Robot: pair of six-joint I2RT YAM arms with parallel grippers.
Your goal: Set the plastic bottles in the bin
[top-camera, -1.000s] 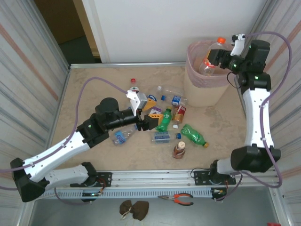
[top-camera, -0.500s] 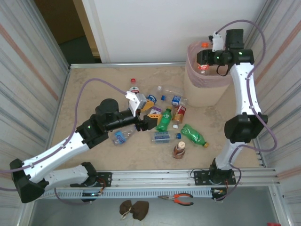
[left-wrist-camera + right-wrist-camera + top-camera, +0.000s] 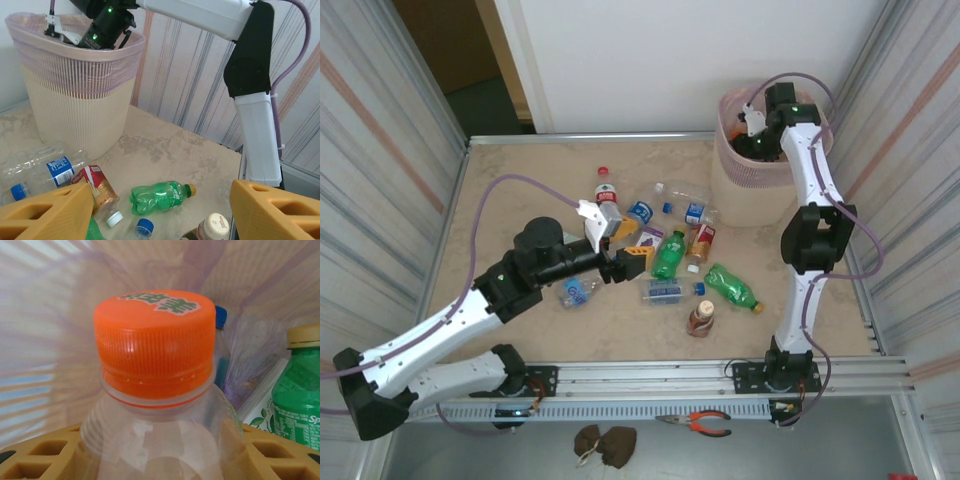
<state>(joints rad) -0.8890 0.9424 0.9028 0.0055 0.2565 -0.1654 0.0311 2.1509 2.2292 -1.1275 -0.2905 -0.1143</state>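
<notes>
The plastic bottles (image 3: 670, 255) mostly lie in a loose pile at the middle of the surface (image 3: 520, 180). One clear orange-capped bottle (image 3: 155, 340) is down inside the bin (image 3: 750, 200). The right jaws are closed on its shoulders, with the pink bag (image 3: 50, 340) close around it and other bottles beside it.

The main risk here is the liner. The right arm (image 3: 810, 170) reaches over the rim, and the bag hangs slack right by the jaws. If they open and lift carelessly, a fold could catch, dragging the bag up or rocking the bin. The bottle is light and may also cling to one side instead of dropping, then ride back out.

The left jaws stand wide open with nothing between them, high over the pile. A green bottle (image 3: 160, 195) lies on its side ahead of them. These bottles are round, smooth and crowded, so a descent slightly off centre would likely nudge one. It could roll into its neighbours, or squirt out as the jaws close.
</notes>
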